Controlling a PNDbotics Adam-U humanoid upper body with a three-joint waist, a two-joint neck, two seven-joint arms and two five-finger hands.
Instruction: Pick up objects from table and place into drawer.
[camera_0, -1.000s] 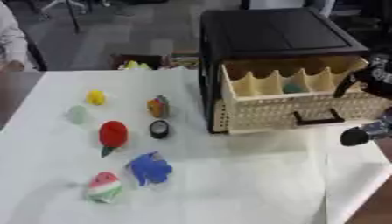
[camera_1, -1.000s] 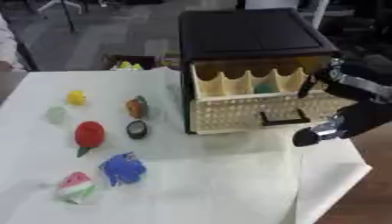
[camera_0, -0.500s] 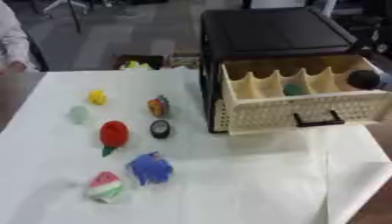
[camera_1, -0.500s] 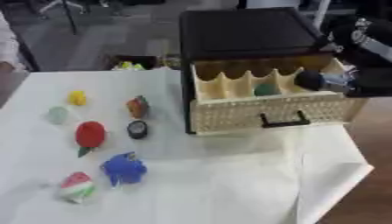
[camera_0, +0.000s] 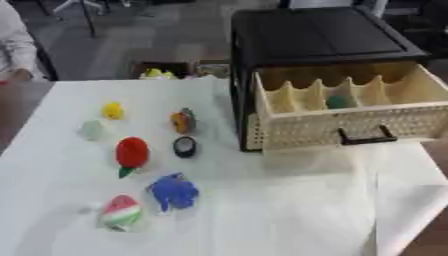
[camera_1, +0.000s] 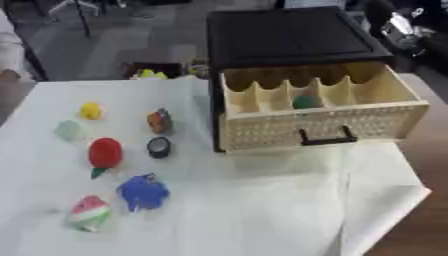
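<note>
arm (camera_1: 404, 27): only a small part shows, in the right eye view, just beyond the far right corner of the black cabinet (camera_1: 293, 37)
colour: black casing
joint: silver, rounded, catching light
detail: blurred

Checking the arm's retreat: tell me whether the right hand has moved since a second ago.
Yes. It was beside the drawer's right front corner; now only part of the arm shows, up behind the black cabinet, its hand only partly visible.

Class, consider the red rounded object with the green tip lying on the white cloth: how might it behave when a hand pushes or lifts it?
The red object looks rounded, so a push would probably roll it. Its green tip might skew that roll. Whether it is soft or hard cannot be told.
</note>
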